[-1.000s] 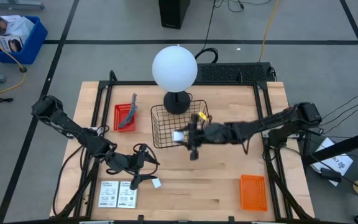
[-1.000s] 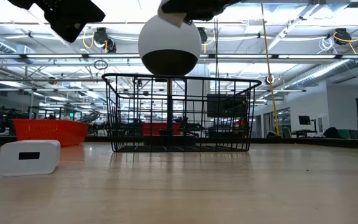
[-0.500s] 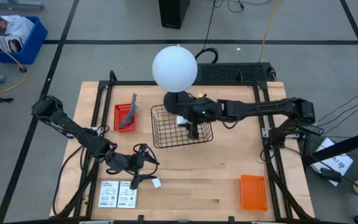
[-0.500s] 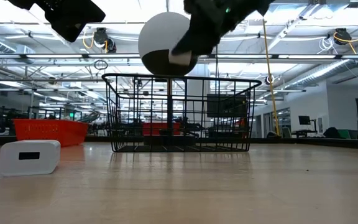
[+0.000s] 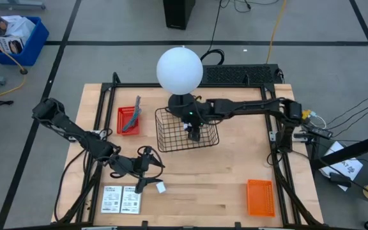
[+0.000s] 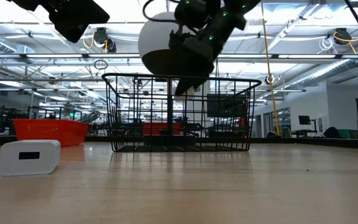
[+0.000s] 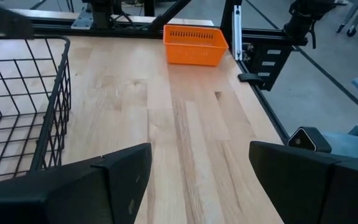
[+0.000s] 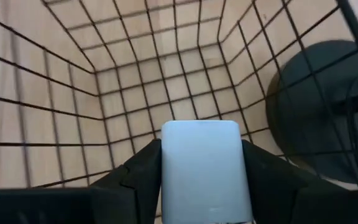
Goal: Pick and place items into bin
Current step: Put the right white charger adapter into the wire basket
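My right gripper (image 5: 194, 133) reaches over the black wire basket (image 5: 171, 137) and is shut on a small white block (image 8: 207, 167). In the low view, my right gripper (image 6: 188, 87) dips just below the basket's top rim (image 6: 135, 77). My left gripper (image 5: 151, 171) hovers open near the table's near-left part. The second white block (image 5: 161, 187) lies flat on the table just beside it, also seen low (image 6: 30, 157). Two white cards (image 5: 121, 199) lie flat near the near edge. A grey tool (image 5: 133, 115) rests in a red tray (image 5: 121, 121). No pen shows. My right gripper pinches the white block by two opposite sides (image 8: 166, 168), one dark finger (image 8: 263, 177) on each. The fingers come from above, pointing down into the basket. The block is lifted clear and hangs above the basket's mesh floor (image 8: 135, 99).
The white globe lamp (image 5: 179, 69) stands on its dark base (image 8: 316, 106) right behind the basket's far side. An orange bin (image 5: 260, 197) sits at the near right, also seen from the left wrist (image 7: 194, 43). Bare wood lies between the basket and the orange bin.
My right gripper has carried the white block from the basket's near side over its rim and downward, so it now dips into the basket. The arm has swung toward the table's far edge. My left arm and the loose block have kept still.
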`<act>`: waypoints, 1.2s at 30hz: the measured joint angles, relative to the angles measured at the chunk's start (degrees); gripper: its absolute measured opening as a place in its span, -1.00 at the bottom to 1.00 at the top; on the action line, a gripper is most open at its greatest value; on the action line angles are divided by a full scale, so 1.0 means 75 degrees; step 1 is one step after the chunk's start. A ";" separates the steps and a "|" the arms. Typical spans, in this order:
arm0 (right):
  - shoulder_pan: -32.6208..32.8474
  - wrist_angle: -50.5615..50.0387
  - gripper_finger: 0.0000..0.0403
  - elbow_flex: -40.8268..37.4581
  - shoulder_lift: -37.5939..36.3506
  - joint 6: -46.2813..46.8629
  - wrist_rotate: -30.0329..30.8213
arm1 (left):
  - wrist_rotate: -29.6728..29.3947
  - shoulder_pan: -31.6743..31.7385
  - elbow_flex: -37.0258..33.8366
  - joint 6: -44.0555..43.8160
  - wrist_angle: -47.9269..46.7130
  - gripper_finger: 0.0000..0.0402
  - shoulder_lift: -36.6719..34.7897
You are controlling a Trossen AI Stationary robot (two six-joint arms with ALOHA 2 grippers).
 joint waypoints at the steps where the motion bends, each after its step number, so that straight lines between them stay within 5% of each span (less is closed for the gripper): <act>1: -0.0027 -0.0083 -0.12 0.0081 0.0094 -0.0020 -0.0016 | 0.0000 0.0000 0.0000 -0.0006 0.0000 0.36 0.0000; 26: -0.0282 -0.0254 -0.05 0.0212 0.1100 -0.0433 -0.0855 | 0.0224 -0.0134 0.0000 -0.0143 -0.0131 0.36 0.0000; 36: -0.0689 -0.0723 -0.04 0.0212 0.1100 0.0069 -0.2066 | 0.0224 -0.0134 0.0000 -0.0210 -0.0130 0.36 0.0000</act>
